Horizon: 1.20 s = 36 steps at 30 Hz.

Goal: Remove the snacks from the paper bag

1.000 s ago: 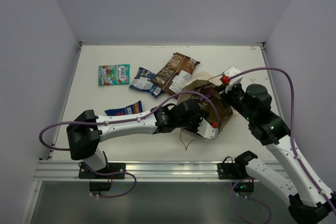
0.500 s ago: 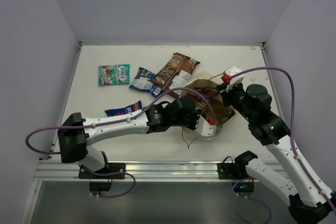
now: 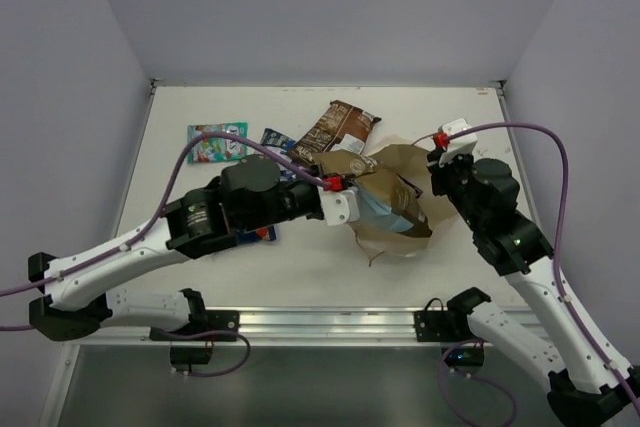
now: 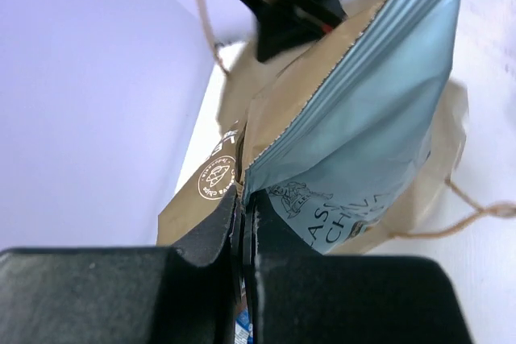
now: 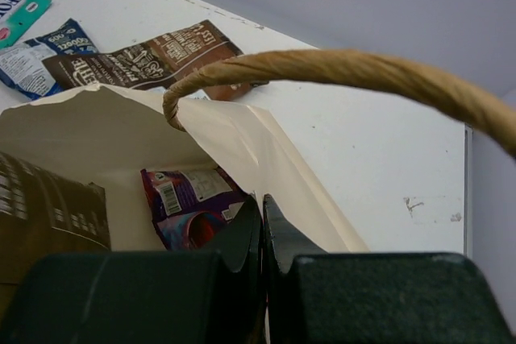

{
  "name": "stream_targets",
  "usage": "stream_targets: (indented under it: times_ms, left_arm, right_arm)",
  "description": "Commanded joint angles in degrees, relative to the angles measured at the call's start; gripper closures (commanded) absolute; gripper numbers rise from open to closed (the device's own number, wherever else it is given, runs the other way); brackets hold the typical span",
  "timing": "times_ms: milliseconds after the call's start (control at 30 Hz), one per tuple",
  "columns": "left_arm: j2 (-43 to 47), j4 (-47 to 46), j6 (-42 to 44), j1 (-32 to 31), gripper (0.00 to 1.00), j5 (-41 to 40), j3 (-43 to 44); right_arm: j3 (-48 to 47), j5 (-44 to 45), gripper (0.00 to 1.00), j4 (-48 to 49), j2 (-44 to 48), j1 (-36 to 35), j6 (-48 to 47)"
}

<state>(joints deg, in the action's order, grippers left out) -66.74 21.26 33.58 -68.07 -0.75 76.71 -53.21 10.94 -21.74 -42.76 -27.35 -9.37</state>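
One pale-blue flat foil packet (image 4: 363, 134), light, crinkly, likely slippery; stiff corner seam clenched in left gripper (image 4: 243, 213); cream paper bag (image 5: 242, 142), floppy, rim pinched by right gripper (image 5: 262, 209).

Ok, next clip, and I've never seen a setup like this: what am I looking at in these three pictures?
These are two robot arms bolted at the near edge of a white table, each ending in a two-finger hand. The wide picture is taken from above and behind them; the other two come from cameras on the wrists, so the dark shapes at the bottom are each hand's own fingers. The job is emptying the paper bag. The right hand is shut on the bag's cream rim. The left hand is shut on a corner of a pale blue packet at the bag's opening. A purple packet lies inside the bag. On the table lie a green-red packet, a blue-white packet and a dark brown packet.
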Motion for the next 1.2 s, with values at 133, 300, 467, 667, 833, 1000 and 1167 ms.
stream_targets:
  times_ms: [133,300,467,667,833,1000,1167]
  left_arm:
    - [6.3,-2.9,-10.8,-0.4,1.00,-13.1,9.9]
    - [5.8,-3.9,-8.5,0.2,1.00,-38.0,11.0]
    - [3.8,-3.1,-11.2,11.7,1.00,-45.5,9.7]
    - [1.4,0.7,-15.9,30.2,1.00,-44.0,5.6]
    - [-1.4,8.4,-21.3,47.0,1.00,-44.2,0.5]
    - [-2.0,10.4,-23.7,57.4,1.00,-46.6,-8.0]
    - [-3.7,12.4,-27.9,58.7,1.00,-50.3,-15.3]
  right_arm:
    - [0.5,2.6,1.00,0.6,-0.6,0.9,1.6]
    - [0.2,1.6,1.00,0.6,-0.6,1.0,2.0]
    - [0.4,0.9,1.00,0.5,-0.1,1.0,2.4]
    - [0.2,-1.7,1.00,0.0,0.8,1.1,3.4]
    - [0.1,-3.4,1.00,-0.2,1.5,1.0,4.1]
    - [0.0,-4.4,1.00,-0.1,2.0,1.0,4.3]
    - [0.3,-4.9,1.00,0.4,2.3,1.0,4.4]
